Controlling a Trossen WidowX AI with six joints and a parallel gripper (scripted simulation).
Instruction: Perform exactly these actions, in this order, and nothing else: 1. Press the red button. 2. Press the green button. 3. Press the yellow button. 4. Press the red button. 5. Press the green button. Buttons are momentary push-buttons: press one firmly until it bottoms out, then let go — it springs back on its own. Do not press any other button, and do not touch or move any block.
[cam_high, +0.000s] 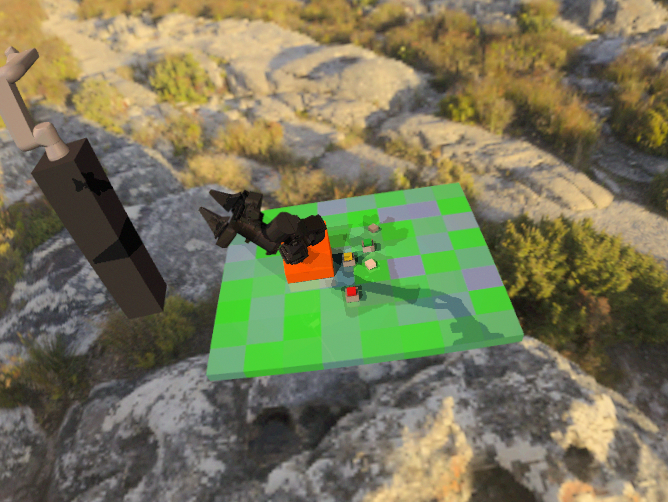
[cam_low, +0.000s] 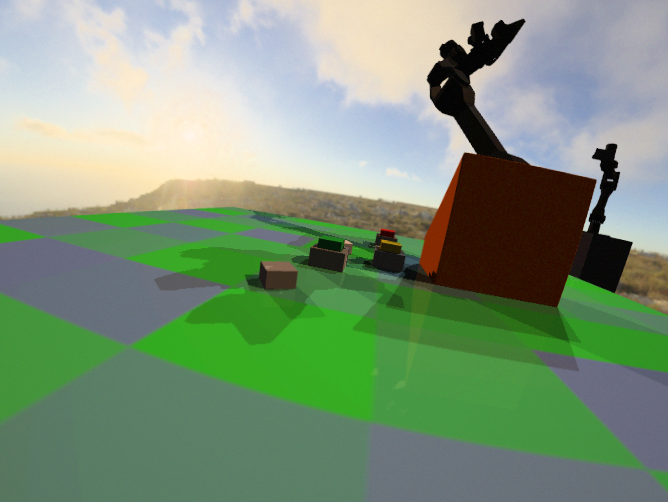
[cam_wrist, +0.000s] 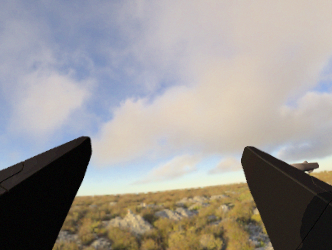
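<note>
Dark pillar (cam_high: 97, 232) (cam_low: 604, 261) near checkered board (cam_high: 302, 345) (cam_low: 243, 377); pale rocks (cam_high: 345, 80) (cam_wrist: 130, 222), scrub (cam_high: 567, 280) (cam_wrist: 200, 240); clouds (cam_low: 378, 53) (cam_wrist: 200, 110).

Blocks (cam_high: 370, 263) (cam_low: 278, 275) sit near buttons (cam_high: 348, 258) (cam_low: 388, 258) on the board (cam_high: 302, 323) (cam_low: 302, 367).

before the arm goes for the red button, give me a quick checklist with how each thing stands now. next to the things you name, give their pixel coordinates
1. Pincer (cam_high: 204, 200) (cam_wrist: 169, 149) free of any object: ok, its fingers stand wide apart with nothing between them.
2. Pincer lined up over the red button (cam_high: 351, 292) (cam_low: 387, 233): not ok, it is raised and points away from the buttons.
3. Green button (cam_high: 367, 242) (cam_low: 330, 244) and yellow button (cam_high: 348, 256) (cam_low: 390, 246) in sight: ok, top and exterior views show both.
4. Red button's top free of blocks: ok, neither block lies on it.
5. Target in the wrist view: not ok, it shows sky and scrubland.
6. Number of presses already made: cannot tell.
</note>
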